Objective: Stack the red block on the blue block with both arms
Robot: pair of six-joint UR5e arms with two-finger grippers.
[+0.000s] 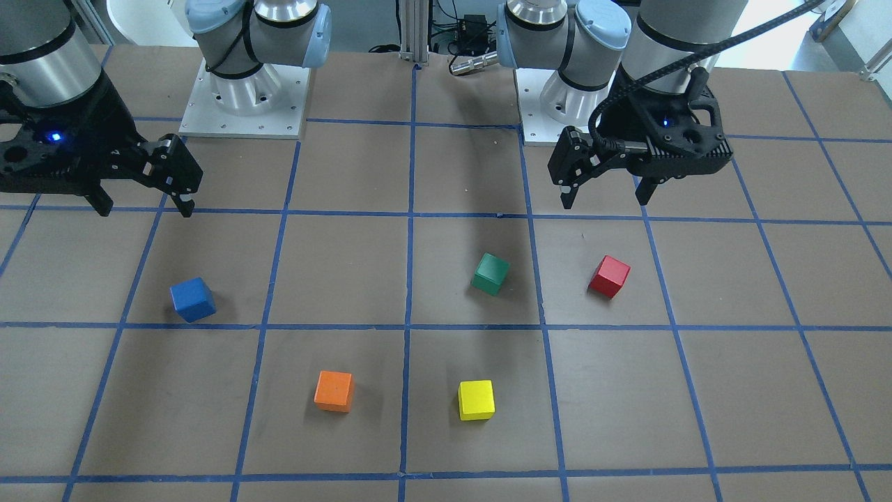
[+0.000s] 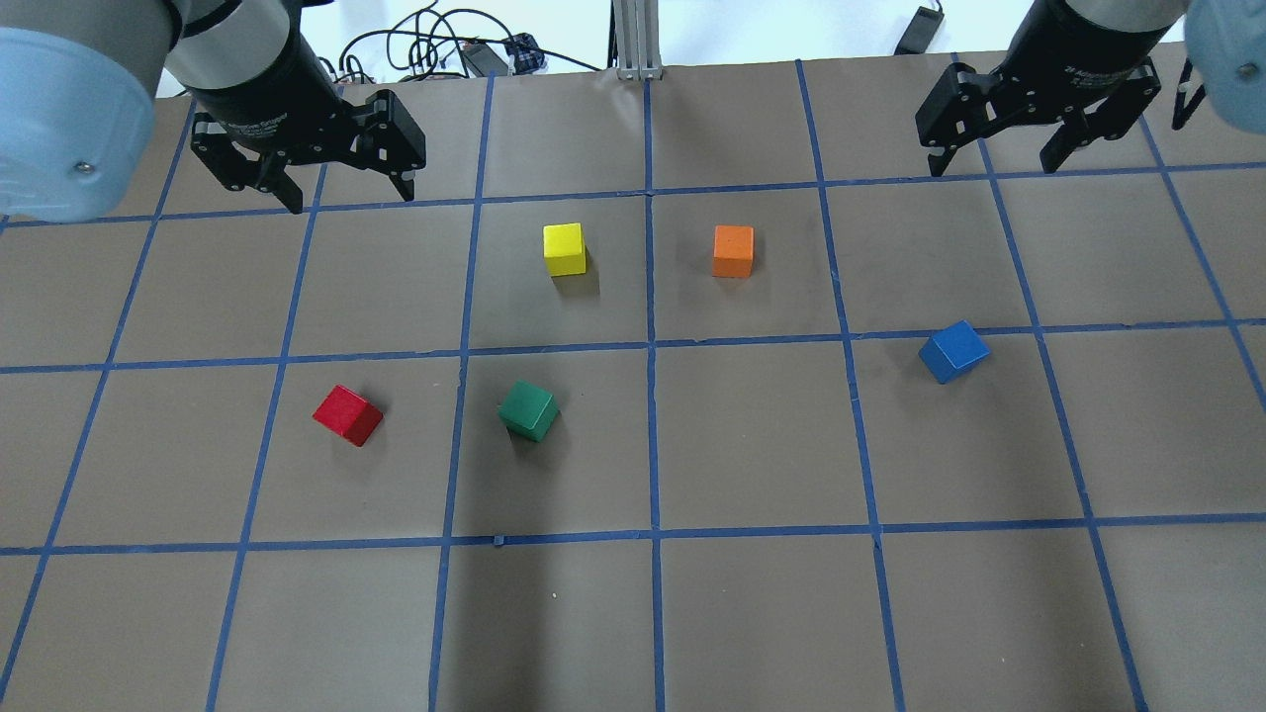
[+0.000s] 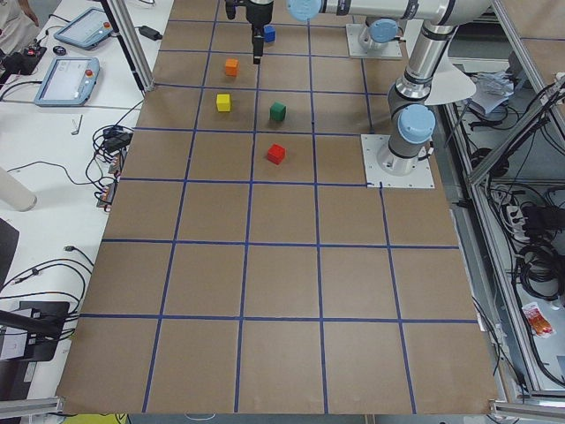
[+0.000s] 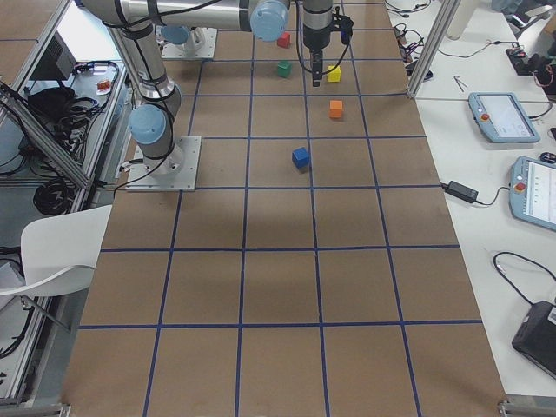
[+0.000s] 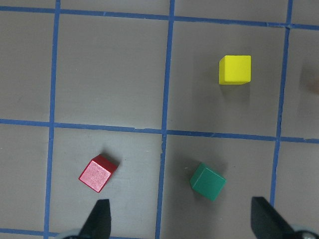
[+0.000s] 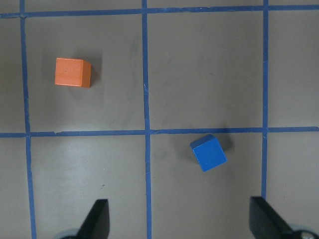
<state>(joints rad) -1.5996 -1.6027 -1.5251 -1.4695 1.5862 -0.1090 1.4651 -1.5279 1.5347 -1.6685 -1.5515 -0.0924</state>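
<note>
nearest the robot, the red block (image 2: pixel 347 415) sits on the tabletop (image 2: pixel 752 445) in the left half, turned askew, with a green block (image 2: pixel 528 410) near it but apart. the blue block (image 2: pixel 954 351) lies well apart on the right, slightly further out. beyond them the left arm (image 2: pixel 262 94) hangs above red's side, jaws spread wide, empty, pointing down. its wrist view shows red off toward one finger, not centred. the right arm (image 2: pixel 1083 54) hangs likewise near blue, jaws apart. i'd say the left arm should fetch red, twisting its wrist first.
</note>
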